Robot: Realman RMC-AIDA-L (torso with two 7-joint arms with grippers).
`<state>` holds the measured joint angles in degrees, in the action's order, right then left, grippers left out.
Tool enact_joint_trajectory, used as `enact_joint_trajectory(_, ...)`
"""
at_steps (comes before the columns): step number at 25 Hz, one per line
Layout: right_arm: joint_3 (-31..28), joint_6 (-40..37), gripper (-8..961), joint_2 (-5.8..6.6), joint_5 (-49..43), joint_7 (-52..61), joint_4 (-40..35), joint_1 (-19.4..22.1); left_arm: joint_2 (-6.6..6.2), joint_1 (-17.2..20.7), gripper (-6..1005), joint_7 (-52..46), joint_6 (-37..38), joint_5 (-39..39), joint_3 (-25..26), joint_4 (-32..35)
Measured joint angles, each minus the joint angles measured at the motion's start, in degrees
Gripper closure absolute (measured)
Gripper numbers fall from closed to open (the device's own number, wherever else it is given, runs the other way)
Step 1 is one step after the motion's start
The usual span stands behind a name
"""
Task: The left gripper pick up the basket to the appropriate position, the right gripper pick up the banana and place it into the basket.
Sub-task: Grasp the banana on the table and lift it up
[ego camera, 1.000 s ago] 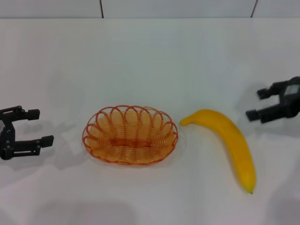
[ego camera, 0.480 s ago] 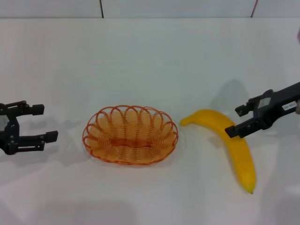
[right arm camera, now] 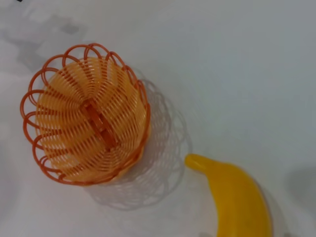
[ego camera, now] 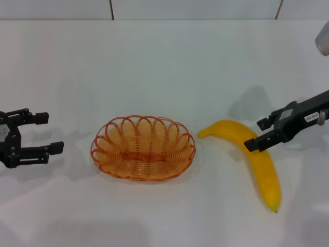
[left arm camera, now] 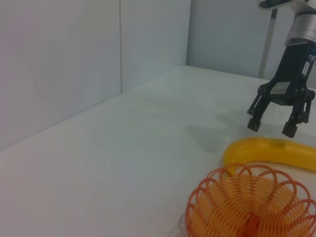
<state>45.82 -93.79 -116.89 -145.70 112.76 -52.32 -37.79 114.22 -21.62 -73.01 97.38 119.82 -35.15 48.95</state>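
The orange wire basket (ego camera: 177, 129) sits in the middle of the white table, empty. The yellow banana (ego camera: 259, 164) lies to its right, one end almost at the basket's rim. My right gripper (ego camera: 255, 134) is open and hovers just above the banana's upper half, one finger to each side. In the left wrist view the right gripper (left arm camera: 274, 123) hangs a little above the banana (left arm camera: 266, 149), not touching it. My left gripper (ego camera: 50, 133) is open, low over the table to the left of the basket and apart from it. The right wrist view shows the basket (right arm camera: 142, 106) and the banana (right arm camera: 237, 197).
The white table (ego camera: 164, 67) ends at a pale wall (ego camera: 195, 7) at the back. A grey part of the arm (ego camera: 323, 38) shows at the right edge of the head view. The left wrist view shows the basket's rim (left arm camera: 217, 178) close by.
My right gripper has moved in from the right edge to above the banana, still open. My left gripper has shifted only slightly. Basket and banana have not moved.
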Motion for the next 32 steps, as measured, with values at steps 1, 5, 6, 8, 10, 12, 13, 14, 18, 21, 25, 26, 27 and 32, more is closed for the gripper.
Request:
enact_joint_trajectory(1, 0.0, 0.0, 64, 0.00, 0.0, 0.2, 0.0, 0.0, -0.01, 0.0, 151, 0.0, 0.0, 0.0, 0.0, 0.0)
enact_joint_trajectory(5, 0.0, 0.1, 65, 0.02, 0.0, 1.0, 1.4, 0.0, 0.03, 0.0, 151, -0.2, 0.0, 0.0, 0.0, 0.0)
enact_joint_trajectory(6, 0.0, 0.2, 65, 0.05, 0.0, 1.3, 1.7, -0.1, 0.04, 0.0, 151, -0.2, 0.0, 0.0, 0.0, 0.0)
enact_joint_trajectory(8, 0.1, 0.7, 65, 0.10, -0.3, 1.9, 2.2, -0.1, 0.05, 0.0, 151, -0.2, 0.0, -0.3, 0.0, 0.0)
enact_joint_trajectory(10, 0.1, 1.1, 65, 0.10, -0.6, 2.2, 2.7, -0.1, 0.03, 0.0, 151, -0.2, 0.0, -0.6, 0.0, 0.0)
enact_joint_trajectory(12, 0.1, 1.2, 65, 0.12, -0.7, 2.3, 3.4, -0.2, 0.03, 0.0, 150, -0.1, 0.0, -0.6, 0.0, 0.0)
enact_joint_trajectory(13, 0.1, 1.3, 65, 0.14, -0.7, 2.3, 3.7, -0.2, 0.03, 0.0, 150, -0.1, 0.0, -0.6, 0.0, 0.0)
enact_joint_trajectory(14, 0.1, 1.4, 65, 0.17, -0.8, 2.4, 3.9, -0.3, 0.04, 0.0, 150, 0.0, 0.0, -0.6, 0.0, 0.0)
enact_joint_trajectory(18, 0.1, 2.8, 65, 0.17, -2.2, 3.9, 4.5, -0.5, 0.08, -0.1, 150, 0.0, 0.1, -0.6, 0.0, 0.0)
enact_joint_trajectory(21, 0.2, 3.2, 65, 0.18, -2.6, 4.4, 5.6, -0.8, 0.08, -0.1, 150, 0.1, 0.1, -0.6, 0.0, 0.0)
enact_joint_trajectory(25, 0.2, 3.6, 65, 0.17, -2.7, 4.6, 5.9, -0.9, 0.07, -0.1, 151, 0.1, 0.1, -0.6, 0.0, 0.0)
enact_joint_trajectory(26, 0.2, 3.6, 65, 0.18, -2.7, 4.6, 5.9, -0.9, 0.06, -0.1, 151, 0.1, 0.1, -0.7, 0.0, 0.0)
enact_joint_trajectory(27, 0.2, 3.6, 65, 0.17, -2.7, 4.6, 5.9, -0.9, 0.06, -0.1, 151, 0.0, 0.1, -0.7, 0.0, 0.0)
enact_joint_trajectory(32, 0.2, 3.6, 65, 0.17, -2.9, 5.1, 6.0, -0.9, 0.04, -0.2, 151, 0.0, 0.1, -0.7, 0.0, 0.0)
